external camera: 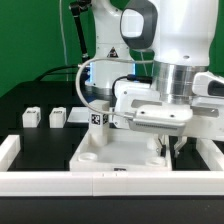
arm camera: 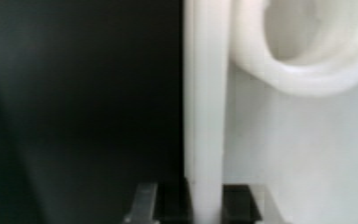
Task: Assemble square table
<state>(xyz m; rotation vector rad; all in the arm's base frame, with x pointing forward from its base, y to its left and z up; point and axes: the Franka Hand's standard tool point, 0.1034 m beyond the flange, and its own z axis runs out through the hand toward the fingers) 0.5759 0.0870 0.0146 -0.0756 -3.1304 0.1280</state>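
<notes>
The claw (external camera: 168, 150) is straddling the raised rim (arm camera: 202, 100) of the square panel (external camera: 105, 155), lower middle of the exterior view, probably for dragging it; whether it is pinching, I cannot tell

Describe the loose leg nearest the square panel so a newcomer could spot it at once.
Find the white square panel in the middle of the black table. On its far corner toward the exterior view's left stands a short white leg. Two other legs sit farther left, apart from the panel; this one alone stands on it, tag facing the camera.
</notes>
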